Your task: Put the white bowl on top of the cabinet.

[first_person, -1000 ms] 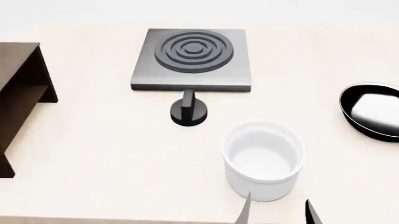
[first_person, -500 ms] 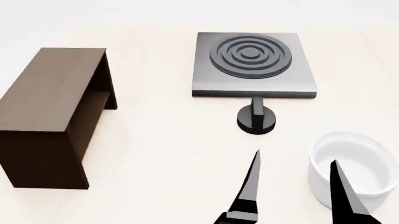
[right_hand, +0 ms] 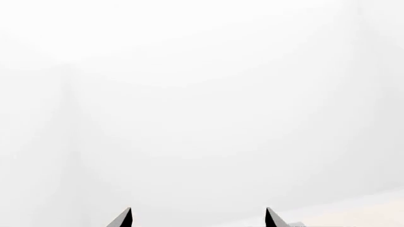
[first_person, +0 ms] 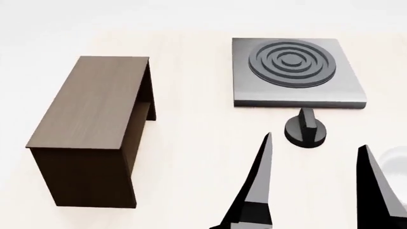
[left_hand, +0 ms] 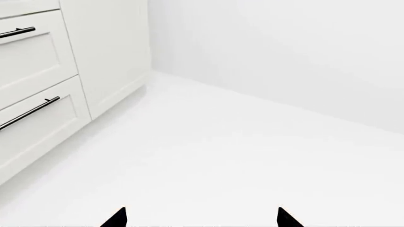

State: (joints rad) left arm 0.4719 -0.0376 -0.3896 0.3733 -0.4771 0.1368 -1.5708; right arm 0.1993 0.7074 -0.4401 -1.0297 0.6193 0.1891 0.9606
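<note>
The cabinet (first_person: pixel 89 107), a long dark-brown wood-grain box with a flat top, stands at the left of the table in the head view. Only a sliver of the white bowl (first_person: pixel 399 156) shows at the right edge, partly behind my right finger. My right gripper (first_person: pixel 316 141) is open and empty, with its two dark fingers rising from the lower edge between the cabinet and the bowl. In the right wrist view the right gripper (right_hand: pixel 197 213) faces a blank white wall. My left gripper (left_hand: pixel 200 215) is open and empty, facing a white floor, and is outside the head view.
A square grey stove plate (first_person: pixel 299 71) with concentric rings lies at the back right, with a black knob (first_person: pixel 306 130) just in front of it. White drawers with dark handles (left_hand: pixel 31 111) show in the left wrist view.
The head view has swung left: the cabinet has come fully into view and the bowl has slid to the right edge. The right gripper's fingers reach higher in the picture.
</note>
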